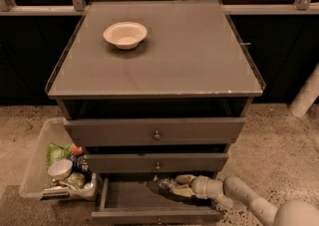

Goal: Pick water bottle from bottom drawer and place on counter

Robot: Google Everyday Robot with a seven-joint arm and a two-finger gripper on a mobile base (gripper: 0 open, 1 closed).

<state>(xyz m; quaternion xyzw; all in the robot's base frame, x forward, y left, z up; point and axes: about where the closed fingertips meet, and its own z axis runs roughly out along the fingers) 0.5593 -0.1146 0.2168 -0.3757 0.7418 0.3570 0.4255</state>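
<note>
1. The bottle [162,187] was seen held on its side by the pincer, lifted off the floor of the open bottom drawer [127,198], in the right half, towards the back.
2. Its long axis was laid roughly left to right across the drawer; which end carried the cap could not be told, as the bottle showed only as a small, glinting shape.
3. The pincer [178,186] was placed inside the same drawer, at the bottle's right end, with the arm [249,201] brought in low from the right front corner.
4. The pincer was clamped on the bottle.
5. The middle drawer [157,162] was set directly above the bottle's place, its front overhanging the back of the bottom drawer; the top drawer [155,130] was pulled out slightly further above that.
6. The table [189,56] was occupied only by a white bowl [125,35] near its rear left.
7. A clear bin [37,170] of mixed items was stood on the floor just left of the drawers.
</note>
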